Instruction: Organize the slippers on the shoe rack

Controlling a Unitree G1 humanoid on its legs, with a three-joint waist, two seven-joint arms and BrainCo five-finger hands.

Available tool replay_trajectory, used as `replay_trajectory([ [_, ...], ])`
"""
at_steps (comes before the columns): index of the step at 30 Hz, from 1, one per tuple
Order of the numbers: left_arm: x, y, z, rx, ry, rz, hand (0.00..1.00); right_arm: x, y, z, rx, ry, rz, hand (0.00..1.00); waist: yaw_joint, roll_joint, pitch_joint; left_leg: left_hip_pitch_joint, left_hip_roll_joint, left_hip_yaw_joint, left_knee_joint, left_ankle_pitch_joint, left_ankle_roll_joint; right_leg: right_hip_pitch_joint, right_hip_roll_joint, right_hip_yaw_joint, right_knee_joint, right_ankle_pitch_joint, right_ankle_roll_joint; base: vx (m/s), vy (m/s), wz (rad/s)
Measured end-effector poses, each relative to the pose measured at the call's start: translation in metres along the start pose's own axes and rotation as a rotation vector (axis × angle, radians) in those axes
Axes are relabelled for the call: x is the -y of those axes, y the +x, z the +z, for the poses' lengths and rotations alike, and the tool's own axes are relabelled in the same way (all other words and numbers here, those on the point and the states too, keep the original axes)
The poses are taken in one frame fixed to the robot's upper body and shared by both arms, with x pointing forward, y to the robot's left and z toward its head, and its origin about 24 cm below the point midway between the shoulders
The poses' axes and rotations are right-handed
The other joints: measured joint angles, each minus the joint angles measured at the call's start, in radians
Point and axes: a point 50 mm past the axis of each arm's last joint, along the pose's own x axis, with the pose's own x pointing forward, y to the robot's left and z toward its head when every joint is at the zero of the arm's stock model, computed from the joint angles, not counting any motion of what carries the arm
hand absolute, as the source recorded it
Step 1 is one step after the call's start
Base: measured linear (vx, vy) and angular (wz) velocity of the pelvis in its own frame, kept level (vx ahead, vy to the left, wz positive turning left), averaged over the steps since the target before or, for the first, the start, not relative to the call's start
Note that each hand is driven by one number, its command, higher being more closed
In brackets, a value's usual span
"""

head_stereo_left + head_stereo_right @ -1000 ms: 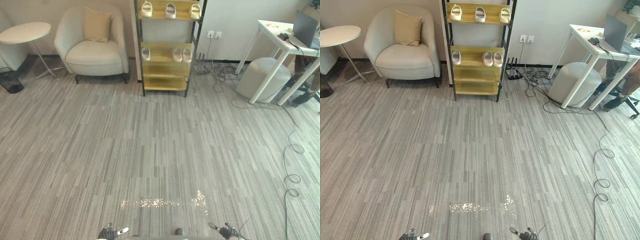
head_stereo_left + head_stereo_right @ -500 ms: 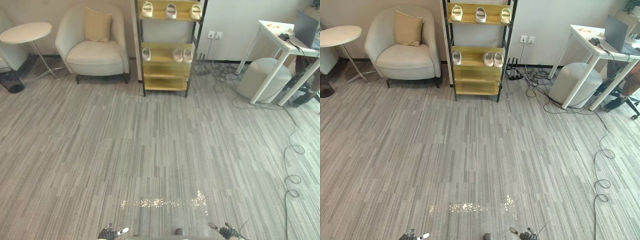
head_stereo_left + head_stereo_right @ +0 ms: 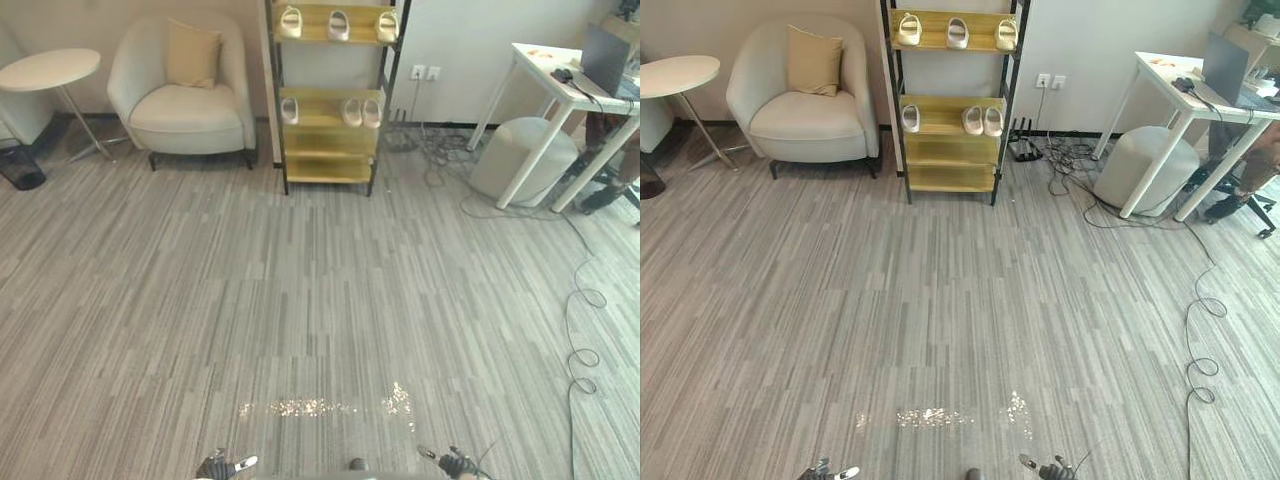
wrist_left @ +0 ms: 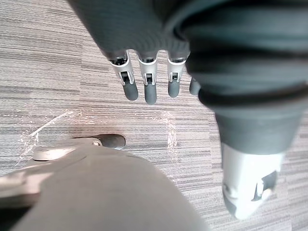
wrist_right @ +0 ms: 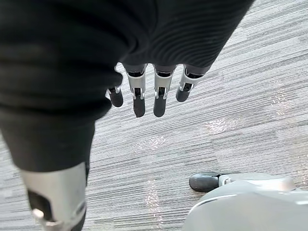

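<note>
I see a white chair (image 3: 190, 105) with a tan pillow (image 3: 193, 55), a round table (image 3: 50, 68) beside it, and a white desk (image 3: 546, 67) over a round stool (image 3: 512, 160).

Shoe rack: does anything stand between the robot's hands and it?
Nothing visible does: bare grey carpet runs from the left hand and right hand to the black-framed wooden shoe rack; cream armchair and white pouf stand aside.

Six slippers (image 3: 339, 24), one shoe rack (image 3: 325, 166)
</note>
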Motion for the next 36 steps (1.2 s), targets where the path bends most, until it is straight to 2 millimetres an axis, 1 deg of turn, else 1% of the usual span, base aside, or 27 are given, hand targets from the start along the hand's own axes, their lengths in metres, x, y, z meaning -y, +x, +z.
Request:
replay_trajectory([
  [2, -0.007, 0.0, 0.005, 0.02, -0.02, 0.02, 0.0, -0.004, -0.001, -0.002, -0.01, 0.03, 0.007, 0.0, 0.001, -0.016, 0.014, -0.117, 0.017, 0.056, 0.284, 0.018, -0.04, -0.002, -0.001, 0.017, 0.015, -0.012, -0.017, 0.01, -0.067, -0.38],
  [3, -0.007, 0.0, 0.006, 0.026, -0.028, 0.022, 0.0, -0.004, -0.001, -0.003, -0.011, 0.031, 0.006, 0.0, 0.001, -0.017, 0.017, -0.13, 0.022, 0.062, 0.318, 0.03, -0.044, -0.001, -0.002, 0.022, 0.023, -0.017, -0.019, 0.03, -0.116, -0.44],
  [5, -0.003, 0.0, 0.008, 0.045, -0.071, 0.023, 0.0, 0.0, -0.001, -0.003, -0.01, 0.055, -0.009, 0.0, 0.005, -0.01, 0.04, -0.228, 0.04, 0.072, 0.558, 0.124, -0.008, 0.006, -0.016, 0.073, 0.093, -0.069, -0.039, 0.11, -0.132, -0.47],
  [6, 0.0, 0.0, 0.009, 0.048, -0.083, 0.02, 0.0, 0.003, -0.001, -0.004, -0.011, 0.062, -0.02, 0.0, 0.005, 0.003, 0.044, -0.255, 0.038, 0.077, 0.594, 0.09, 0.016, 0.011, -0.02, 0.083, 0.094, -0.075, -0.045, 0.14, -0.113, -0.38],
  [7, 0.003, 0.0, 0.012, 0.056, -0.088, 0.013, 0.0, 0.006, 0.0, -0.003, -0.01, 0.064, -0.03, 0.0, 0.005, 0.013, 0.05, -0.287, 0.022, 0.089, 0.578, 0.038, 0.046, 0.012, -0.031, 0.101, 0.092, -0.079, -0.051, 0.12, -0.075, -0.32],
  [8, 0.004, 0.0, 0.012, 0.056, -0.089, 0.012, 0.0, 0.006, 0.0, -0.001, -0.008, 0.062, -0.031, 0.0, 0.005, 0.015, 0.052, -0.306, -0.001, 0.092, 0.528, 0.023, 0.049, 0.012, -0.042, 0.111, 0.085, -0.08, -0.05, 0.11, -0.031, -0.26],
  [9, 0.004, 0.0, 0.012, 0.056, -0.089, 0.012, 0.0, 0.006, 0.0, -0.001, -0.007, 0.062, -0.031, 0.0, 0.006, 0.015, 0.052, -0.312, -0.013, 0.09, 0.495, 0.021, 0.051, 0.011, -0.046, 0.115, 0.084, -0.081, -0.049, 0.15, 0.015, -0.23],
  [11, 0.005, 0.001, 0.013, 0.06, -0.088, 0.011, 0.0, 0.004, 0.002, 0.008, 0.01, 0.063, -0.024, 0.0, 0.009, 0.014, 0.052, -0.336, -0.091, 0.062, 0.211, 0.048, 0.043, -0.006, -0.062, 0.135, 0.086, -0.108, -0.036, 0.23, 0.08, -0.25],
  [12, 0.005, 0.0, 0.013, 0.06, -0.088, 0.011, 0.0, 0.003, 0.002, 0.009, 0.012, 0.063, -0.024, 0.0, 0.009, 0.014, 0.052, -0.335, -0.096, 0.057, 0.186, 0.054, 0.041, -0.007, -0.062, 0.136, 0.086, -0.111, -0.032, 0.32, 0.155, -0.28],
  [13, 0.007, 0.0, 0.013, 0.06, -0.085, 0.005, 0.0, 0.003, 0.003, 0.014, 0.025, 0.062, -0.024, 0.0, 0.011, 0.02, 0.049, -0.345, -0.118, 0.027, 0.095, 0.093, 0.063, -0.02, -0.052, 0.151, 0.109, -0.147, -0.019, 0.37, 0.175, -0.38],
  [14, 0.007, 0.0, 0.013, 0.058, -0.083, 0.004, 0.0, 0.002, 0.003, 0.016, 0.03, 0.064, -0.022, 0.0, 0.017, 0.019, 0.046, -0.354, -0.127, 0.005, 0.113, 0.097, 0.113, -0.042, -0.044, 0.161, 0.18, -0.208, -0.006, 0.33, 0.149, -0.43],
  [15, 0.006, 0.0, 0.012, 0.057, -0.083, 0.005, 0.0, 0.002, 0.003, 0.016, 0.03, 0.065, -0.021, 0.0, 0.02, 0.017, 0.043, -0.351, -0.128, 0.009, 0.122, 0.091, 0.124, -0.049, -0.044, 0.162, 0.207, -0.231, 0.001, 0.43, 0.15, -0.64],
  [16, 0.002, 0.0, 0.008, 0.046, -0.083, 0.016, 0.0, 0.001, 0.002, 0.008, 0.013, 0.068, -0.02, 0.0, 0.038, -0.002, 0.034, -0.314, -0.135, 0.044, 0.14, 0.069, 0.13, -0.087, -0.056, 0.165, 0.38, -0.317, 0.058, 0.28, 0.084, -0.56],
  [17, -0.002, 0.0, 0.009, 0.047, -0.078, 0.024, 0.0, -0.001, 0.001, 0.007, 0.011, 0.069, -0.016, 0.0, 0.042, -0.022, 0.029, -0.307, -0.144, 0.054, 0.147, 0.05, 0.128, -0.117, -0.067, 0.162, 0.462, -0.334, 0.087, 0.56, 0.157, -0.6],
  [18, -0.009, 0.001, 0.008, 0.039, -0.057, 0.038, 0.0, -0.011, 0.001, 0.011, 0.021, 0.083, 0.012, 0.0, 0.034, -0.052, 0.023, -0.265, -0.159, 0.064, 0.158, 0.013, 0.15, -0.237, -0.102, 0.124, 0.764, -0.302, 0.172, 0.5, 0.123, -0.18],
  [19, -0.013, 0.001, 0.008, 0.033, -0.037, 0.044, 0.0, -0.013, 0.001, 0.012, 0.024, 0.098, 0.015, 0.0, 0.019, -0.064, 0.027, -0.21, -0.164, 0.068, 0.157, -0.013, 0.157, -0.298, -0.131, 0.088, 0.946, -0.255, 0.187, 0.74, 0.164, -0.05],
  [22, -0.012, 0.002, 0.012, 0.036, -0.035, 0.041, 0.0, -0.01, 0.001, 0.011, 0.023, 0.102, 0.009, 0.0, 0.014, -0.058, 0.028, -0.019, -0.148, 0.065, 0.072, -0.046, 0.169, -0.341, -0.209, -0.084, 1.047, -0.301, 0.08, 0.58, 0.084, -0.05],
  [23, -0.01, 0.002, 0.014, 0.041, -0.036, 0.038, 0.0, -0.009, 0.001, 0.012, 0.028, 0.1, 0.008, 0.0, 0.012, -0.052, 0.029, 0.002, -0.141, 0.064, 0.056, -0.046, 0.169, -0.347, -0.212, -0.109, 1.03, -0.307, 0.069, 0.67, 0.026, 0.02],
  [25, -0.004, 0.004, 0.029, 0.083, -0.024, 0.018, 0.0, -0.006, 0.002, 0.021, 0.065, 0.097, 0.002, 0.0, 0.008, -0.027, 0.033, 0.063, -0.098, 0.061, -0.002, -0.046, 0.169, -0.422, -0.195, -0.22, 0.849, -0.31, 0.035, 0.52, -0.042, 0.11],
  [27, 0.001, 0.006, 0.04, 0.111, -0.022, 0.005, 0.0, -0.006, 0.003, 0.029, 0.088, 0.091, 0.005, 0.0, 0.003, -0.019, 0.04, 0.081, -0.075, 0.057, -0.011, -0.046, 0.169, -0.477, -0.156, -0.222, 0.655, -0.244, 0.006, 0.48, -0.124, 0.17],
  [28, 0.007, 0.006, 0.044, 0.121, -0.027, -0.009, 0.0, -0.008, 0.003, 0.029, 0.089, 0.064, 0.015, 0.0, -0.002, -0.025, 0.043, 0.118, -0.07, 0.044, -0.019, -0.047, 0.166, -0.463, -0.109, -0.162, 0.375, -0.07, 0.012, 0.55, -0.213, 0.39],
  [29, 0.007, 0.006, 0.045, 0.128, -0.028, -0.011, 0.0, -0.011, 0.002, 0.022, 0.071, 0.058, 0.022, 0.0, -0.005, -0.045, 0.039, 0.138, -0.086, 0.016, -0.015, -0.06, 0.144, -0.443, -0.112, -0.116, 0.281, 0.052, 0.002, 0.56, -0.249, 0.45],
  [30, 0.007, 0.006, 0.045, 0.129, -0.029, -0.011, 0.0, -0.012, 0.001, 0.019, 0.063, 0.059, 0.024, 0.0, -0.008, -0.049, 0.038, 0.147, -0.089, 0.006, -0.013, -0.068, 0.132, -0.437, -0.118, -0.107, 0.285, 0.114, -0.017, 0.6, -0.269, 0.39],
  [31, 0.029, 0.005, 0.045, 0.126, -0.079, -0.056, 0.0, 0.002, 0.003, 0.023, 0.065, 0.048, -0.007, 0.0, -0.01, 0.021, 0.039, 0.162, -0.03, -0.021, 0.024, -0.083, 0.094, -0.435, -0.083, -0.136, 0.362, 0.087, -0.058, 0.68, -0.303, 0.38],
  [33, 0.042, 0.004, 0.048, 0.137, -0.129, -0.079, 0.0, 0.004, 0.004, 0.028, 0.083, 0.052, -0.013, 0.0, -0.013, 0.042, 0.038, 0.116, -0.008, -0.044, 0.129, -0.058, 0.061, -0.412, -0.07, -0.164, 0.365, 0.025, -0.068, 0.58, -0.26, 0.45],
  [35, 0.04, 0.004, 0.058, 0.167, -0.198, -0.063, 0.0, 0.004, 0.003, 0.029, 0.097, 0.046, -0.015, 0.0, -0.014, 0.047, 0.068, -0.055, 0.069, -0.043, 0.568, 0.061, 0.002, -0.269, -0.039, -0.211, 0.309, -0.049, -0.075, 0.45, -0.225, 0.65],
  [36, 0.039, 0.004, 0.058, 0.172, -0.202, -0.06, 0.0, 0.004, 0.003, 0.028, 0.097, 0.045, -0.015, 0.0, -0.011, 0.044, 0.071, -0.075, 0.086, -0.034, 0.622, 0.056, 0.003, -0.244, -0.036, -0.217, 0.302, -0.058, -0.076, 0.38, -0.181, 0.44],
])
